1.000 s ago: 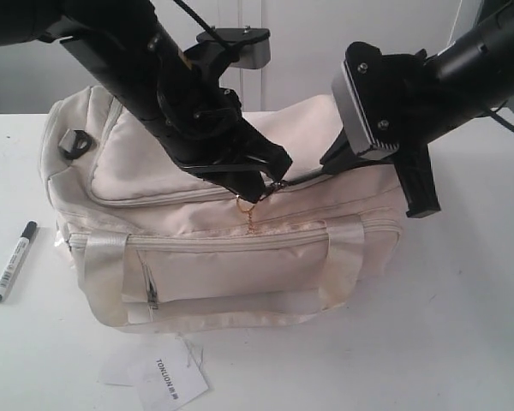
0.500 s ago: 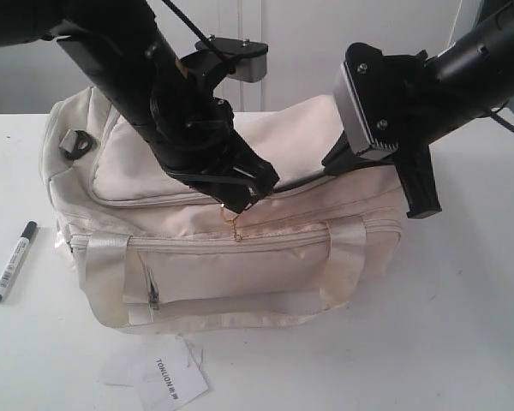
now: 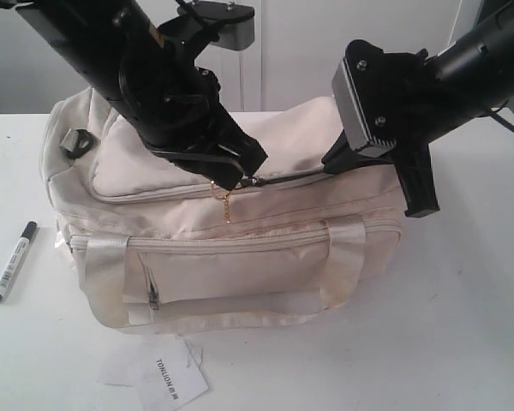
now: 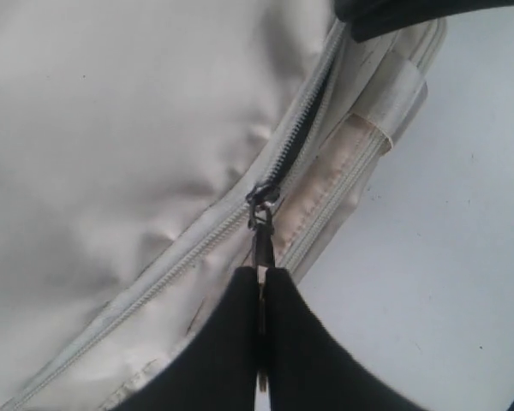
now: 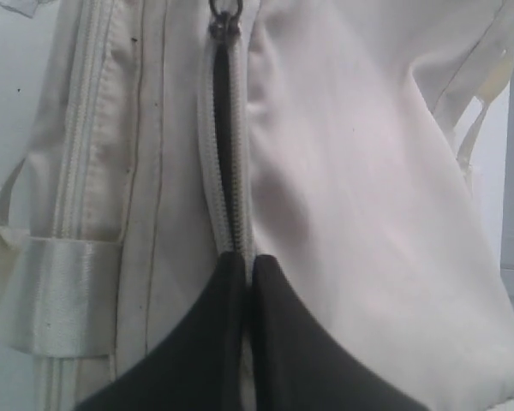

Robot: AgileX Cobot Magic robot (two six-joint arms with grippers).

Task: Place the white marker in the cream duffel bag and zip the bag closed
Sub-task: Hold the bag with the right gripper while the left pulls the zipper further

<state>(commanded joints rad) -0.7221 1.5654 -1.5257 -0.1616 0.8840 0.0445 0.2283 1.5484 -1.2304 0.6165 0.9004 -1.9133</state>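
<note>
The left gripper [image 3: 240, 177] clamps the zipper pull [image 4: 261, 224] on the cream duffel bag [image 3: 240, 257]; the right gripper [image 3: 328, 163] clamps its zip seam. The white marker [image 3: 13, 261] lies off the bag's left end, alongside it, nearer the left arm.

In the exterior view the left arm [image 3: 94, 43] hides much of the top flap of the cream duffel bag [image 3: 240, 257], and both arms run off the upper edge. The open stretch of zip [image 5: 227, 154] shows only darkness inside. The print on the white marker [image 3: 11, 262] and the smaller line on the paper tag [image 3: 167, 381] are too small to read.
</note>
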